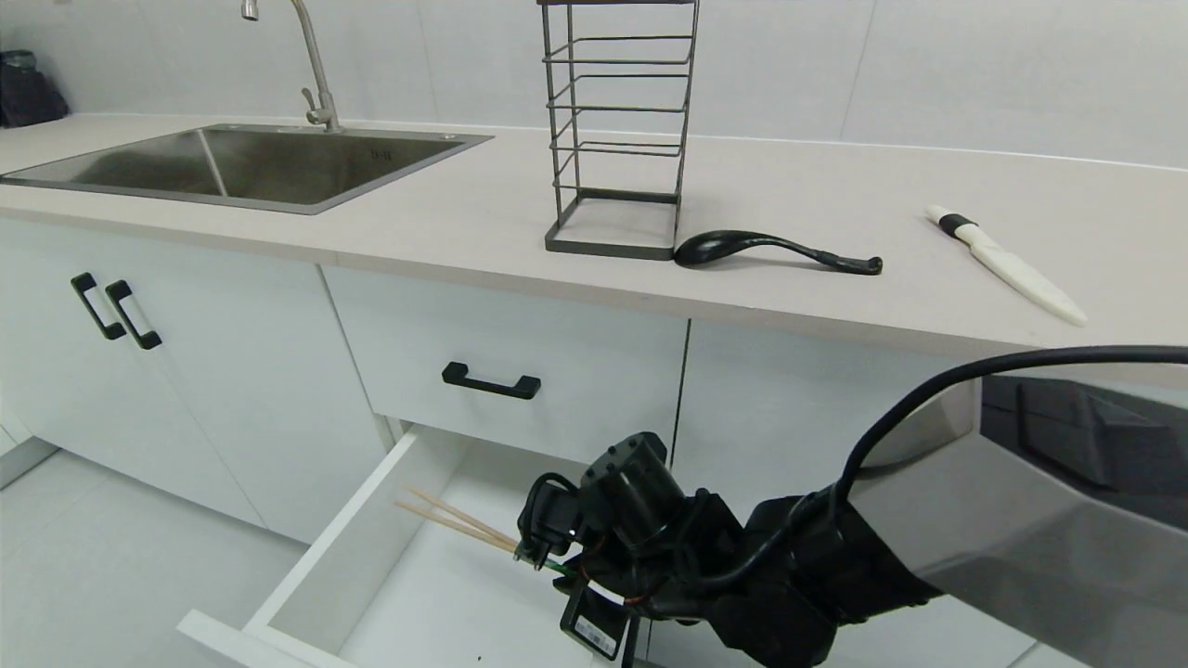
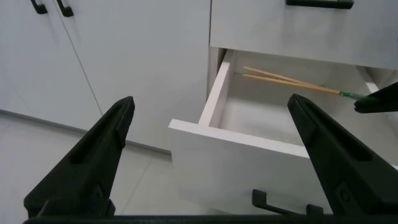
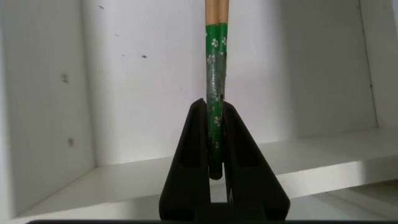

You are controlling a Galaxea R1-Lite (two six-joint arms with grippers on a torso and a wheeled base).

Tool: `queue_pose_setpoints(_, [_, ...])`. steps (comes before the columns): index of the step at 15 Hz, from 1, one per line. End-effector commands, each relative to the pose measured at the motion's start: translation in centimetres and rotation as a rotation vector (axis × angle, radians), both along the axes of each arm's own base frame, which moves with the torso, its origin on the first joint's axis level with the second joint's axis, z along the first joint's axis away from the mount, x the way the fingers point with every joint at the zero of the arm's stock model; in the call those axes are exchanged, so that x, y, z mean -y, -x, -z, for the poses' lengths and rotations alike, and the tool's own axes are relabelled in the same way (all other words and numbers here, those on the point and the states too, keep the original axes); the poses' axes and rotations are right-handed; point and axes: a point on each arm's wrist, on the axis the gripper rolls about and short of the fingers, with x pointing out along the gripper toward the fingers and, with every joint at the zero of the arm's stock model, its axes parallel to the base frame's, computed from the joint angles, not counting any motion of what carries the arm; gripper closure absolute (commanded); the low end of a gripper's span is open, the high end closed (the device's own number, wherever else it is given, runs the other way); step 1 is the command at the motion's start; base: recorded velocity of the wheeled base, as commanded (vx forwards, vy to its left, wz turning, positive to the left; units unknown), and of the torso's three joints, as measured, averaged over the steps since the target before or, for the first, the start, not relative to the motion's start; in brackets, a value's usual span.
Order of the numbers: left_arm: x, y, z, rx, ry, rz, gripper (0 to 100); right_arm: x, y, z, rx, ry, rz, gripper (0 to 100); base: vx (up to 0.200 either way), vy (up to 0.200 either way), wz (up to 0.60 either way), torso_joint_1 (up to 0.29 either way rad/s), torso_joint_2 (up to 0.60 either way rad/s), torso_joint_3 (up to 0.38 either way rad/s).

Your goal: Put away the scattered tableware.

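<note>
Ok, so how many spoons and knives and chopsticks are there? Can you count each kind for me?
Wooden chopsticks with green ends: 2
Black long-handled spoon: 1
White knife with a black band: 1
Total: 4

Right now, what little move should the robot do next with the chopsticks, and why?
Probably lower the right pincer a little and then open it. It is shut on the chopsticks, which hang over the inside of the open drawer rather than lying in it, so letting go from lower down should set them inside gently.
</note>
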Motion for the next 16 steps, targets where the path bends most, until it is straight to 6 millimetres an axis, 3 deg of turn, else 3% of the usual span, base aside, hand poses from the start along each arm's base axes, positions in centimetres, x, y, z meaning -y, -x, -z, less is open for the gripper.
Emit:
queue_pose_setpoints(1, [0.0, 0.0, 0.0, -0.001, 0.000, 0.000, 0, -0.6, -0.5, 1.8, -0.022, 0.018, 0.005, 100, 0.000, 0.000, 0.00, -0.002, 0.04, 0.051])
queue_pose_setpoints(3, [0.0, 0.0, 0.0, -0.001, 0.000, 0.000, 0, -1.9, -1.3, 2.5, -0.010, 0.002, 0.003, 100, 0.000, 0.000, 0.00, 0.000, 0.00, 0.000])
queue_pose_setpoints(10, [0.0, 0.0, 0.0, -0.001, 0.000, 0.000, 0, -3.0, -2.1, 5.0, -0.058, -0.001, 0.055, 100, 0.000, 0.000, 0.00, 0.000, 0.00, 0.000])
queue_pose_setpoints(16, [0.0, 0.0, 0.0, -0.001, 0.000, 0.000, 0, -3.8, -2.5, 6.1, -0.059, -0.001, 0.046, 100, 0.000, 0.000, 0.00, 0.000, 0.00, 0.000])
